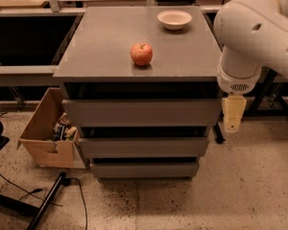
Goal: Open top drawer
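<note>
So the grey bench (110, 37) is really a three-drawer unit in the middle of a speckled floor (245, 190), with pale wooden shelving running behind it on the far side. The top drawer (141, 112) sits right under the benchtop, widest of the three, and looks shut. My guess is it's stiff, fairly heavy and smooth, so with no handle you'd have to hook the top lip through the dark gap above it. The white arm (254, 28) comes in from the right, and the gripper (232, 115) hangs just off the drawer's right end, not touching. Can't tell if it's clenched or released. There's a cardboard box (41, 138) of junk near left, plus a bowl (174, 19) and an apple (141, 54) on top that could roll if it's yanked.
</note>
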